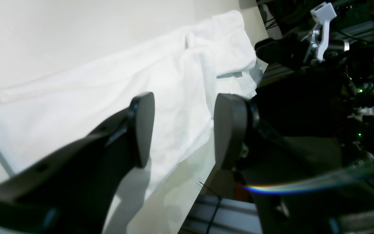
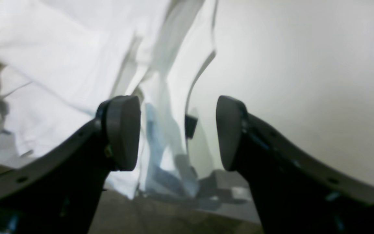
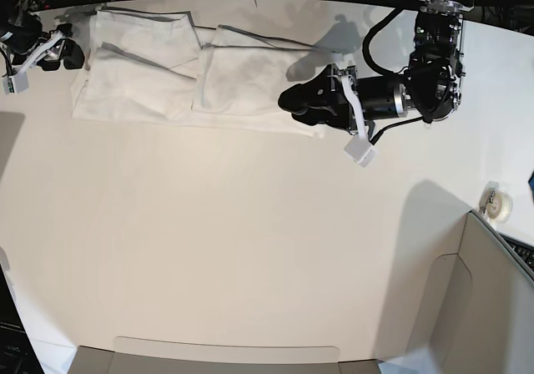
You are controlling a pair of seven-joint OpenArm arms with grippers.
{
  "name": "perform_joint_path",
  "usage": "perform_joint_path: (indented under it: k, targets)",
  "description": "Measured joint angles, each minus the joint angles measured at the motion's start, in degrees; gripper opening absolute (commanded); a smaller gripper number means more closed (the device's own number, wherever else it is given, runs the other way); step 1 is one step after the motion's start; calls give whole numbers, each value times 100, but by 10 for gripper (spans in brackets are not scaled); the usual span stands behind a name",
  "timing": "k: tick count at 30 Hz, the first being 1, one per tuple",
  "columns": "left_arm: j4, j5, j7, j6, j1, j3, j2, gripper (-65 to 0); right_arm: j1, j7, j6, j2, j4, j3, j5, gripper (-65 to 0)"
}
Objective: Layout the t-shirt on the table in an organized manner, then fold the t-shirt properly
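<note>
Both black grippers, left gripper (image 1: 182, 130) and right gripper (image 2: 178, 133), hang part open with nothing held over the crumpled white cloth t-shirt (image 3: 179, 69), stretched along the big white bench's (image 3: 250, 249) far edge.

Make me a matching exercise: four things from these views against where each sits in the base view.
Things:
1. t-shirt
2. left gripper
3. right gripper
4. tape roll

Places:
A. far left edge
B. right, near the grey box
C. spread along the far side of the table
D. at the shirt's right end

Pairs: 1-C, 2-D, 3-A, 4-B
</note>
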Motion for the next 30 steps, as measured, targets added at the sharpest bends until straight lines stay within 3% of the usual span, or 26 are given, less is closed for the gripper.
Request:
perform_joint_path:
  k: [12, 20, 30]
  targets:
    - [0, 796, -7, 20, 179, 11, 122, -379, -59, 4, 2, -256, -33, 31, 83, -275]
    - [0, 798, -4, 20, 192, 9, 122, -379, -205, 11, 4, -256, -28, 44, 79, 0]
    - [0, 798, -4, 17, 203, 11, 122, -379, 24, 96, 22, -363, -396, 20, -315, 0]
